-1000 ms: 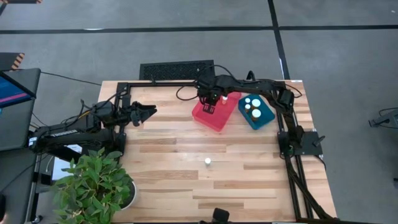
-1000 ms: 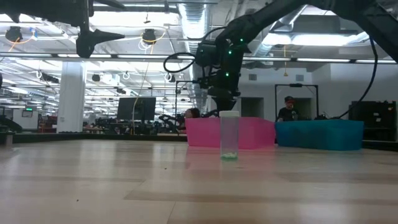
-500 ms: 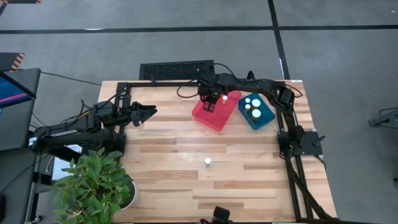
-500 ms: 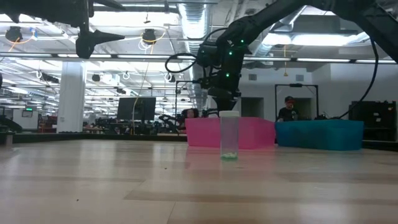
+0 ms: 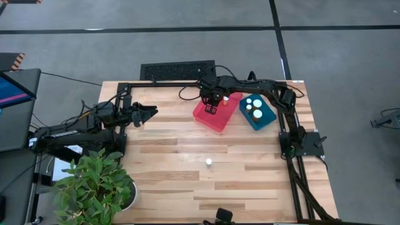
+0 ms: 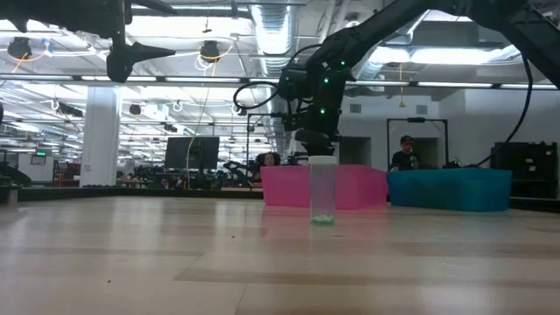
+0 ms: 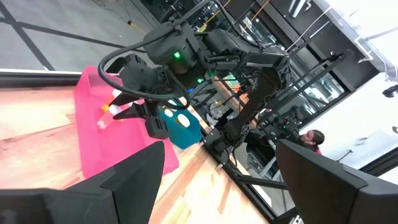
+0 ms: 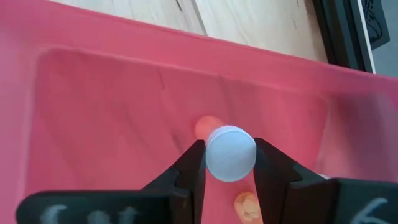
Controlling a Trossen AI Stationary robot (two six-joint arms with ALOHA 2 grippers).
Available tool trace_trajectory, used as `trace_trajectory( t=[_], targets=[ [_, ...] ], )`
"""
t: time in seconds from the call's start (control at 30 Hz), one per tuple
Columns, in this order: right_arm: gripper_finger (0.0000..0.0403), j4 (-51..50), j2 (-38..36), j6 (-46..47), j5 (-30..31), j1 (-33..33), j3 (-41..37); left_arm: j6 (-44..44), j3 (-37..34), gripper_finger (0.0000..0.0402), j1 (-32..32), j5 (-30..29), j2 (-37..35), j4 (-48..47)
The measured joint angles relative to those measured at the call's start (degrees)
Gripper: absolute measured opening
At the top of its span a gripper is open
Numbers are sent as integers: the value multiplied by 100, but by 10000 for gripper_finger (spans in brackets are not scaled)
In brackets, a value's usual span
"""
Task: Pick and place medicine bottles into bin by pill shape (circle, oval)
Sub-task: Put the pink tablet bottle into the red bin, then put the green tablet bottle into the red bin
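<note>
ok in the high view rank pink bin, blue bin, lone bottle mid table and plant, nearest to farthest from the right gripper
1. pink bin, directly under the right gripper
2. blue bin, just to the pink bin's right
3. lone bottle, mid table
4. plant, off the table's front left corner

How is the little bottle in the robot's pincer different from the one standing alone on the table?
The held bottle is orange, gripped in the right pincer above the pink bin. The lone bottle is clear, with a few green pills at its bottom, and stands upright on the bare table, away from both bins and arms. Both have white caps.
</note>
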Motion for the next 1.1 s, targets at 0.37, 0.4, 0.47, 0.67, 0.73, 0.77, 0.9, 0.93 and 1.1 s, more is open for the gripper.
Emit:
trace_trajectory(
  t=[0.37, 0.4, 0.47, 0.67, 0.73, 0.77, 0.9, 0.93, 1.1],
  targets=[
    [166, 66, 0, -2, -15, 0, 0, -2, 0, 300, 0, 0, 0, 2],
    [174, 90, 0, 0, -17, 0, 0, -2, 0, 300, 1, 0, 0, 2],
    [191, 114, 0, -2, -20, 0, 0, -2, 0, 300, 1, 0, 0, 4],
    [249, 94, -2, -26, -22, 22, 0, -2, 0, 300, 1, 0, 0, 4],
    [268, 36, -52, -40, -22, 37, 0, -2, 0, 300, 1, -1, 0, 4],
    [276, 52, -93, -40, -31, 39, 0, -2, 0, 300, 0, 0, 0, 4],
    [297, 35, -359, -45, -197, 42, 0, -2, 0, 300, 1, -2, 0, 5],
    [300, 22, -450, -29, -199, 44, 0, -2, 0, 300, 0, -1, 0, 7],
    [303, -420, -1066, 1, -696, 185, 0, -2, 0, 300, 1, -2, 0, 7]
  ],
)
